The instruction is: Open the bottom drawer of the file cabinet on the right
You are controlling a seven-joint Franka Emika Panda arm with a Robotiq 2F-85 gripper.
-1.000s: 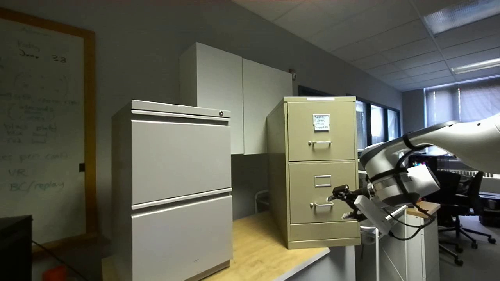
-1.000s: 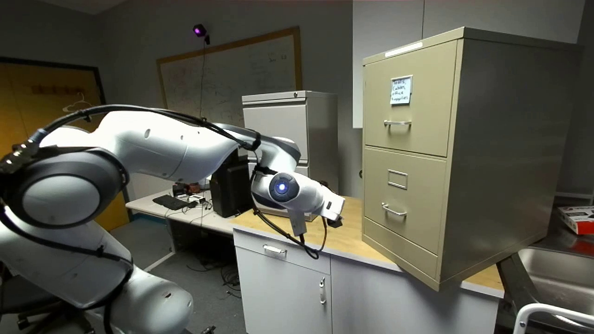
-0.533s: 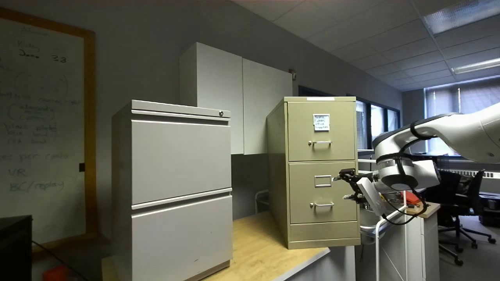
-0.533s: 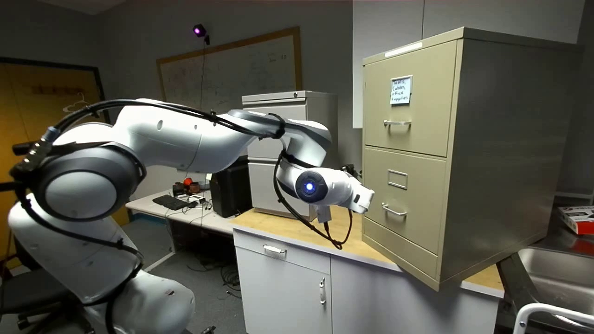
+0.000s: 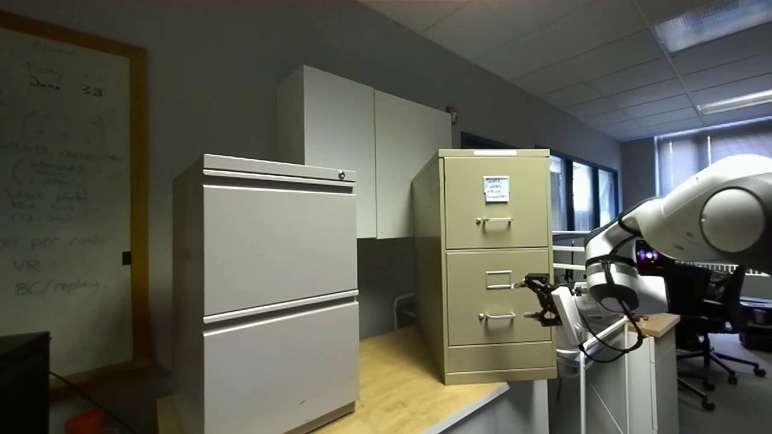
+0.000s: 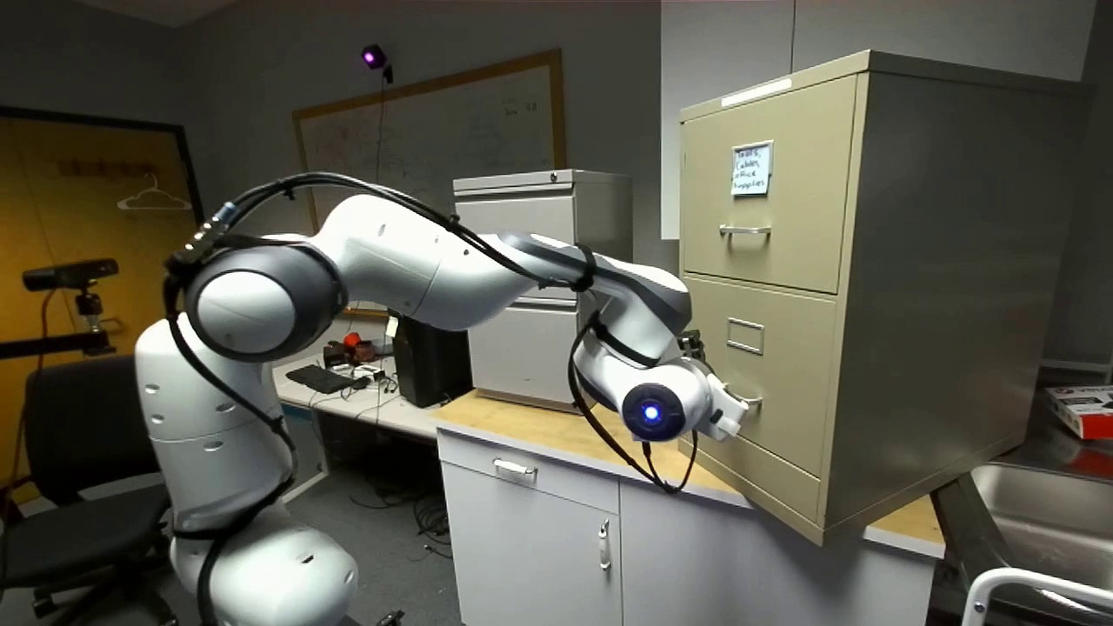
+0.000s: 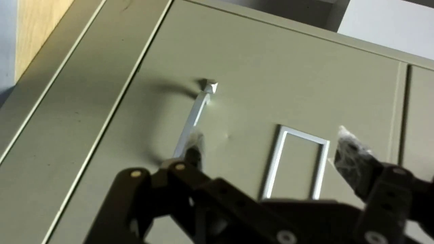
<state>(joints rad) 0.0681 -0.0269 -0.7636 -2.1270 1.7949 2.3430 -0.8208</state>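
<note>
The tan-beige file cabinet [image 5: 425,265] stands on the counter; it also shows in an exterior view [image 6: 948,287]. Its bottom drawer [image 5: 467,280] is shut, with a silver handle [image 5: 499,317] and an empty label frame above it. The drawer [image 7: 305,84] fills much of the wrist view, where the handle [image 7: 191,122] lies at the left. My gripper [image 5: 523,300] is open and empty in front of the drawer. In the wrist view, one fingertip of the gripper [image 7: 268,135] overlaps the handle's lower end; the other lies beyond the label frame. I cannot tell whether anything touches.
A wider light-grey cabinet [image 5: 280,253] stands left of the file cabinet. The wooden counter [image 5: 392,374] lies under both. A sink [image 6: 1052,513] and a red-white box [image 6: 1083,410] are beyond the file cabinet. A white rail [image 6: 1035,582] stands in front of the sink.
The arm has moved towards the file cabinet, and the hand is now close to the bottom drawer's front. The gripper rose, then came down slightly, and its fingers are more level. It stays open.
</note>
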